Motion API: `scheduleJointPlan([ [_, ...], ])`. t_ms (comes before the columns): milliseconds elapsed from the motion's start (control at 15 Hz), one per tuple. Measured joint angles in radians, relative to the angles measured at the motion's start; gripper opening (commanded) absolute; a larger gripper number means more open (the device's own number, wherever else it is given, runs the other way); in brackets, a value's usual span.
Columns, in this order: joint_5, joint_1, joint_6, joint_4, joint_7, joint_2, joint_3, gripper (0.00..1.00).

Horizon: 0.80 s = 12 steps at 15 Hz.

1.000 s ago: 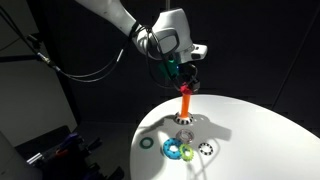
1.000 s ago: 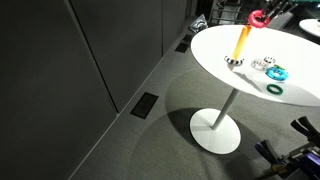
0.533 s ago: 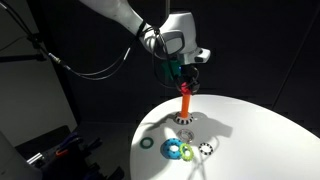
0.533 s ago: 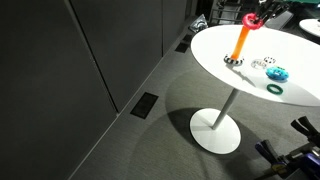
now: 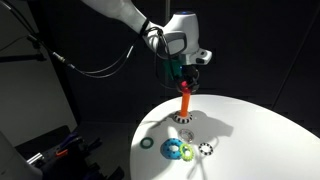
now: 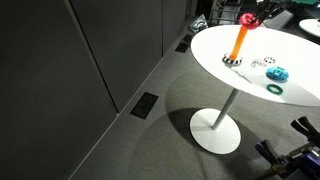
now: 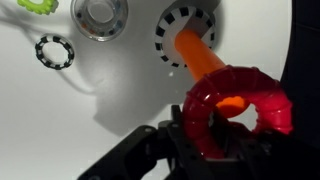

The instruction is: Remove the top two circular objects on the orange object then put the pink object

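My gripper (image 5: pixel 186 76) is shut on the pink-red ring (image 7: pixel 236 108) and holds it right at the top of the upright orange peg (image 5: pixel 186 102). In the wrist view the peg's (image 7: pixel 198 58) orange tip shows through the ring's hole, and my gripper (image 7: pixel 200 128) clamps the ring's near edge. In an exterior view the ring (image 6: pixel 248 19) sits level with the top of the peg (image 6: pixel 240 43). A black-and-white toothed gear ring (image 5: pixel 206 150) lies flat on the white table (image 5: pixel 250 140), away from the peg. A see-through ring (image 7: pixel 100 14) lies beside the peg's base.
A blue ring with a green one (image 5: pixel 176 151) and a dark green ring (image 5: pixel 147 142) lie near the table's front edge. The table is round, on one central pedestal (image 6: pixel 218 128), with dark walls around it. Cables hang behind the arm.
The gripper with the pink ring has shifted slightly sideways, so the ring now stands over the peg's top. The rings on the table have not moved.
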Motion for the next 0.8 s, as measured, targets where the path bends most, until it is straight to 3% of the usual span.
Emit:
scheduleJointPlan([
  [800,0.037,-0.026,-0.177,0.065,-0.016,0.005,0.012,0.11],
])
